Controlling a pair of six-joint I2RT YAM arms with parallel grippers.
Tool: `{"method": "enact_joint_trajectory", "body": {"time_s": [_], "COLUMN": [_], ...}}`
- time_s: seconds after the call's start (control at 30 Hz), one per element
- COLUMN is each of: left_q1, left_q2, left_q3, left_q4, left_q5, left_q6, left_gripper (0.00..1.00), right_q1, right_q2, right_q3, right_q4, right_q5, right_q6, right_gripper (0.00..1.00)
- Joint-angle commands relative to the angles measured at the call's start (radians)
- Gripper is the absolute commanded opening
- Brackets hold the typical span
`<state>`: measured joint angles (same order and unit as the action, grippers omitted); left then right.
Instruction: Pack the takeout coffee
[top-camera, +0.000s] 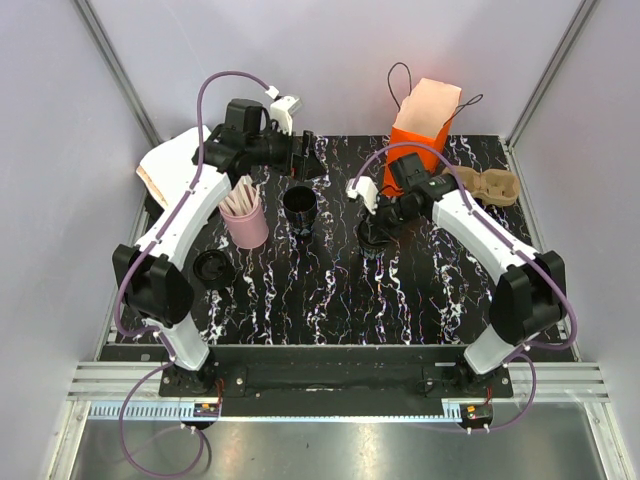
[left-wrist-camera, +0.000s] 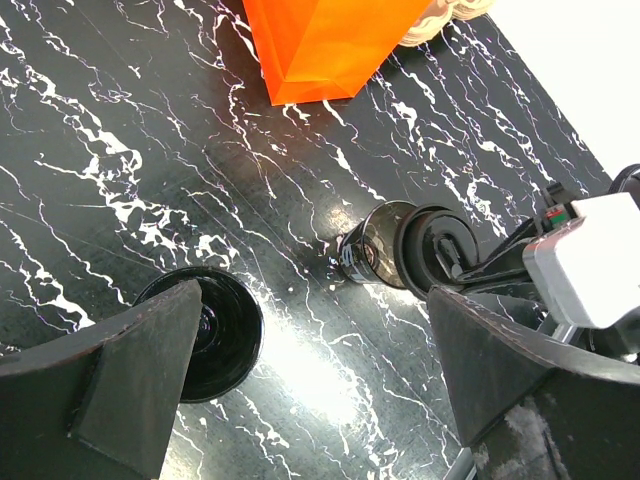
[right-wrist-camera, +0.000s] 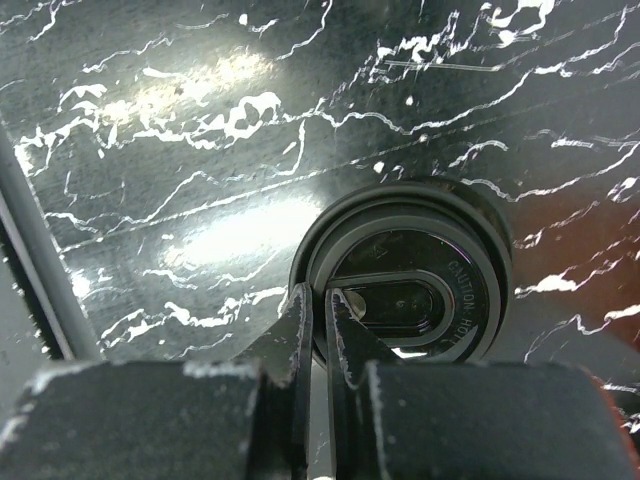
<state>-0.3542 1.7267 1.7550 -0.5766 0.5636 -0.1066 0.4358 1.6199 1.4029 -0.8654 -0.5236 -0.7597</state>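
The takeout coffee (top-camera: 372, 240), a small black cup with a dark lid (right-wrist-camera: 420, 290), is at mid table in front of the orange bag (top-camera: 425, 125). My right gripper (top-camera: 374, 228) is over it, and in the right wrist view the gripper (right-wrist-camera: 320, 310) is shut on the lid's near rim. The cup (left-wrist-camera: 370, 250) also shows in the left wrist view, with the bag (left-wrist-camera: 330, 45) behind it. My left gripper (top-camera: 303, 158) is open and empty at the back left. Its jaws (left-wrist-camera: 310, 400) stand wide apart above the table, beside the lidless black cup (left-wrist-camera: 225, 335).
The lidless black cup (top-camera: 299, 205) stands left of centre. A pink cup of wooden sticks (top-camera: 246, 222) is to its left. A loose dark lid (top-camera: 213, 268) lies nearer the front left. A brown cup carrier (top-camera: 492, 186) is at the back right.
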Motion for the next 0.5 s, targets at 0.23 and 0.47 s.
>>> {"method": "enact_joint_trajectory", "body": {"time_s": [0.23, 0.47], "left_q1": [0.003, 0.001], "left_q2": [-0.064, -0.061], "left_q3": [-0.019, -0.020], "left_q4": [0.063, 0.063], "left_q5": [0.028, 0.030], "left_q6": [-0.010, -0.010], "left_gripper": [0.99, 0.99], "right_q1": [0.018, 0.018], "right_q2": [0.038, 0.025], "right_q3": [-0.010, -0.022], "right_q4": [0.103, 0.075], "right_q5": [0.043, 0.048], "right_q6": [-0.006, -0.036], "right_gripper": [0.00, 0.00]}}
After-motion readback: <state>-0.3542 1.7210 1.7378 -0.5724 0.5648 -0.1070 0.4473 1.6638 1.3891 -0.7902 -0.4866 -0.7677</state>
